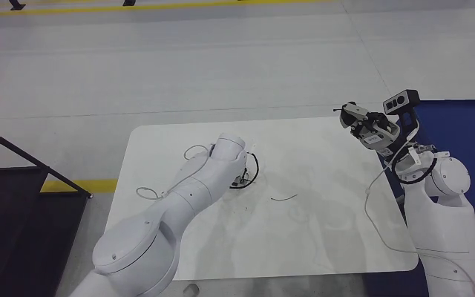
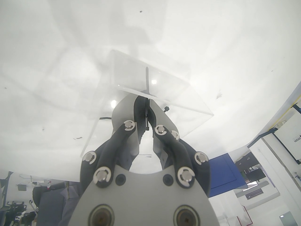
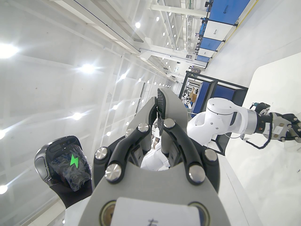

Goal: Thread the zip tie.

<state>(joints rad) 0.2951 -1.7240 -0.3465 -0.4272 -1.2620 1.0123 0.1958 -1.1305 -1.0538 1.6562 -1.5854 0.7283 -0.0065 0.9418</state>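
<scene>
The left claw (image 2: 147, 101) pinches the thin black zip tie (image 2: 147, 77), poking it at a clear plate (image 2: 178, 92). Threading looks barely started. The right claw (image 3: 159, 99) is pressed together on another zip tie, up high.

I work in a big industrial hall: rows of ceiling lights (image 3: 87, 68) high overhead, blue partition panels (image 3: 229, 8), a yellow floor line (image 1: 171, 5), my white tabletop (image 1: 319, 156).

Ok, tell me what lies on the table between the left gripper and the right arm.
Top view: one thin dark strip on the white table between left gripper and right arm; otherwise bare.
</scene>
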